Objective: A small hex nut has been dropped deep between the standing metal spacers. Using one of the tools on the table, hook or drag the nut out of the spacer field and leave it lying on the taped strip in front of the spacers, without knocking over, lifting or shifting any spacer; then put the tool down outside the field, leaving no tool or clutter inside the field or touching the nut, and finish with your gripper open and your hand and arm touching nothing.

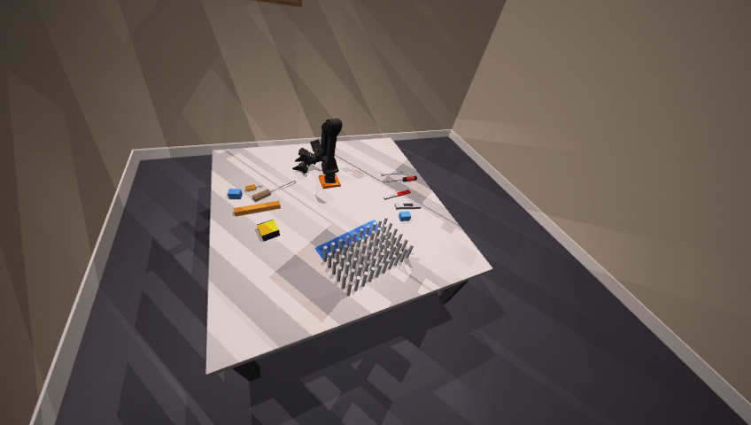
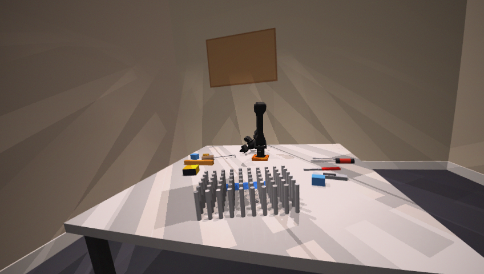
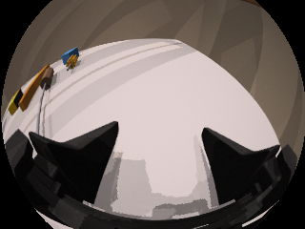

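My gripper [image 1: 295, 164] [image 2: 241, 150] [image 3: 162, 129] is open and empty, off to the left of the arm's base, away from the tools and spacers. Grey upright spacers [image 1: 348, 287] [image 2: 230, 203] stand in rows. A small dark ring, seemingly the nut [image 2: 257, 201], lies deep among them; I cannot make it out in the top view. The blue taped strip [image 1: 320, 249] [image 2: 246, 185] borders the field's robot side. A brown-handled tool [image 1: 261, 195] [image 2: 208, 157] [image 3: 47, 77] with a long thin shaft lies left. A red-and-black-handled tool [image 1: 409, 179] [image 2: 345, 160] and a red-handled tool [image 1: 403, 192] [image 2: 331, 168] lie right.
An orange bar [image 1: 257, 208] [image 2: 198, 162] [image 3: 34, 88], a yellow-black block [image 1: 268, 227] [image 2: 190, 169] and a blue block [image 1: 234, 193] [image 2: 194, 156] [image 3: 71, 54] lie left. A grey tool [image 1: 412, 206] [image 2: 336, 177] and another blue block [image 1: 405, 215] [image 2: 318, 180] lie right.
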Robot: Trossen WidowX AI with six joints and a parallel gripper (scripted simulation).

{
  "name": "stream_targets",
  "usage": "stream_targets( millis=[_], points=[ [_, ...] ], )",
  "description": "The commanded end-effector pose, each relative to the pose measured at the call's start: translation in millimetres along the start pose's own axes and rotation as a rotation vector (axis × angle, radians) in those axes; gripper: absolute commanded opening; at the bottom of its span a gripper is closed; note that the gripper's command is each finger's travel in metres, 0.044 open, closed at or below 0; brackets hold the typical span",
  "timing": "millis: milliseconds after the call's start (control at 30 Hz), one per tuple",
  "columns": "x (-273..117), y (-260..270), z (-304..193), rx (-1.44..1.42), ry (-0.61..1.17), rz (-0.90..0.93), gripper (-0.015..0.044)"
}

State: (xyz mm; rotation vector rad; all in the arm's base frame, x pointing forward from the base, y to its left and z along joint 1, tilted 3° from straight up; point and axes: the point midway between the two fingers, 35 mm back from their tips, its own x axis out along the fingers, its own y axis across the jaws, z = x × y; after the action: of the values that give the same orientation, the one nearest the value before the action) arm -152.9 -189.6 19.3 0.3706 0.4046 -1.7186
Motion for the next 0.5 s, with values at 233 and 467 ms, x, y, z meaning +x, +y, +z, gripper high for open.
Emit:
stream_targets(
  millis=[233, 467],
  points=[
    [30, 46, 32, -0.023, -0.004, 0.211, 0.0440],
    [49, 104, 63, -0.120, -0.017, 0.391, 0.0440]
  ],
)
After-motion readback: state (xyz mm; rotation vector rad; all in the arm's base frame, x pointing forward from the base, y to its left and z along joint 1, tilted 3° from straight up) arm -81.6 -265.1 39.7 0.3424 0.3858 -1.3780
